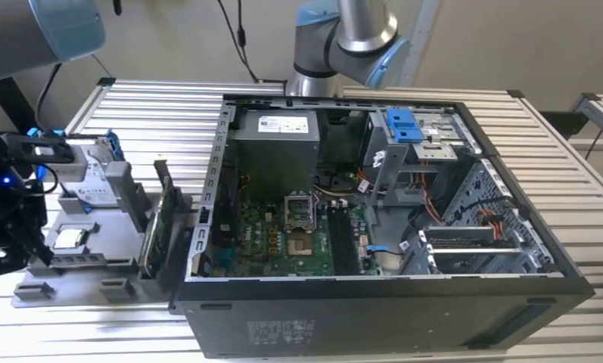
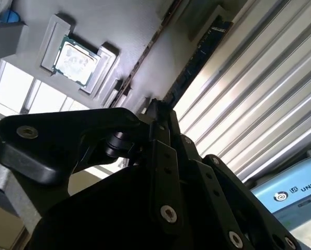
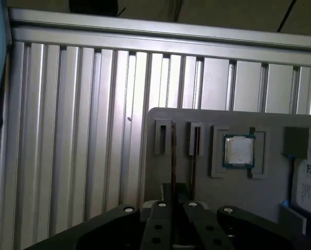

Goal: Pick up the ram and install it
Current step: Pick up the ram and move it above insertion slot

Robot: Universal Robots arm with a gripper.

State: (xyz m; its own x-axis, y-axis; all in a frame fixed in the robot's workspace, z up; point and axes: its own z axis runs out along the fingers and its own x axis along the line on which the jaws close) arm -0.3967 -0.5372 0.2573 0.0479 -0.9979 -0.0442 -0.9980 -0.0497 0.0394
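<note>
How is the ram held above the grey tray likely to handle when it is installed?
The ram is card-thin and is held in the gripper above the grey tray, so it is probably light and stiff, but apt to tip once free. Being so thin, it could crack if twisted in the slot.

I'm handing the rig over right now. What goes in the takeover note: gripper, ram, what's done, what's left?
Gripper: low over the grey tray, closed on the ram.
Ram: held in the gripper, clear of its slot, with a second stick beside it and the CPU further along.
Done: ram lifted, nothing installed.
Left: carry the ram over and seat it in the open computer case.
</note>
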